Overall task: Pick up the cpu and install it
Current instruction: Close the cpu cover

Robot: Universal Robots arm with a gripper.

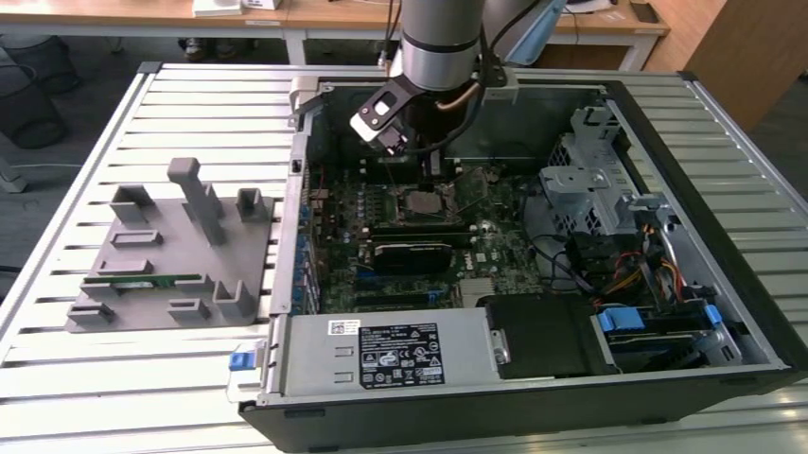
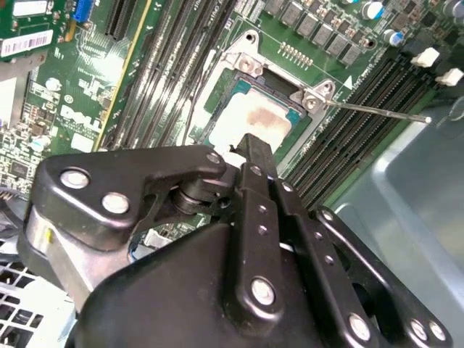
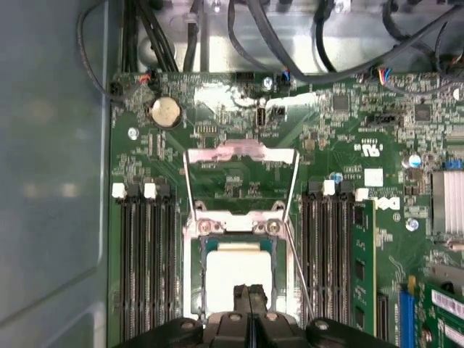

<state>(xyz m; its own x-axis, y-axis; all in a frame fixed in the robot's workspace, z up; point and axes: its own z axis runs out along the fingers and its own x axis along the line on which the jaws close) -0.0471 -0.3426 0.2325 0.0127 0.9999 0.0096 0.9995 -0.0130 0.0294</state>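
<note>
— What is seen on the table (image 1: 76, 397)?
— An open case (image 1: 505, 421) is laid on its slats. A grey holder (image 1: 139, 312) is placed beside it, at the exterior view's left, and a green memory stick (image 1: 146, 281) is kept in this holder.
— And inside the case?
— A labelled power supply (image 1: 378, 355) and a metal drive cage (image 1: 593, 189) are mounted there. In the first wrist view a coin battery (image 3: 164, 111) is seen on the board (image 3: 239, 174), between black cables (image 3: 161, 43) and dark memory slots (image 3: 145, 261).
</note>
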